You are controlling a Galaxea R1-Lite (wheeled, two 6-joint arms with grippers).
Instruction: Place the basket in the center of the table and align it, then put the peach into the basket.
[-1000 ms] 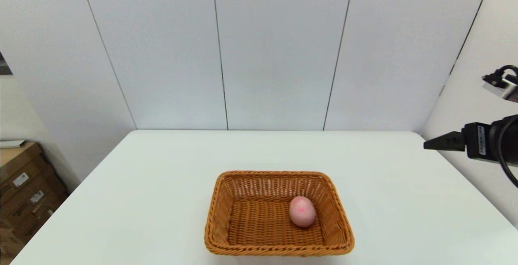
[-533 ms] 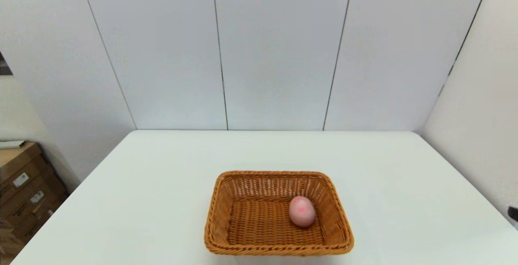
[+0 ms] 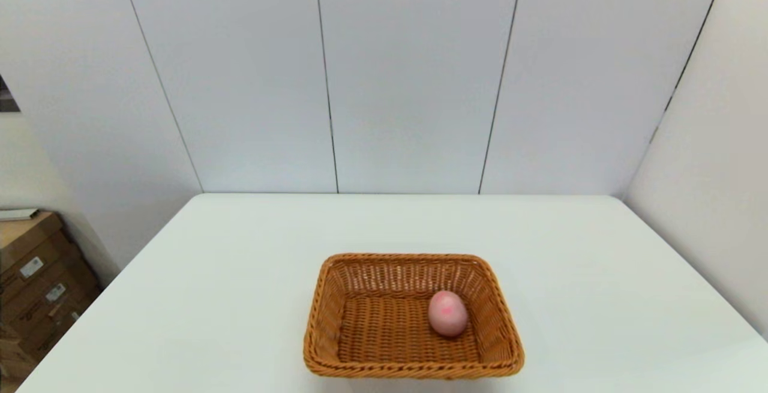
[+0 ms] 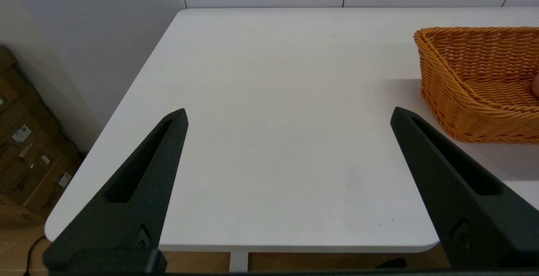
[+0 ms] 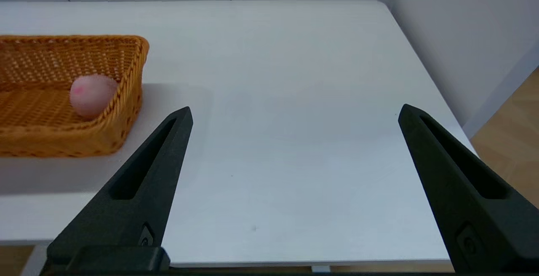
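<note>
Off surface's near-left corner: left pincer (image 4: 288, 118) parked, fingers spread wide, holding nothing. Toward near edge, midway between left and right edges: basket (image 3: 413, 316) squared to surface (image 3: 240, 273). Peach (image 3: 447, 313) inside basket, right half, by right wall. Off near-right corner: right pincer (image 5: 294, 113) parked, spread wide, holding nothing.

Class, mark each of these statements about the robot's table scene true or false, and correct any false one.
1. The peach lies inside the basket. True.
2. The basket stands on the table. True.
3. The right gripper is shut on the peach. False: it is open and holds nothing, near the table's edge.
4. The left gripper is open. True.
5. The peach rests against the basket's left wall. False: it lies toward the right side.
</note>
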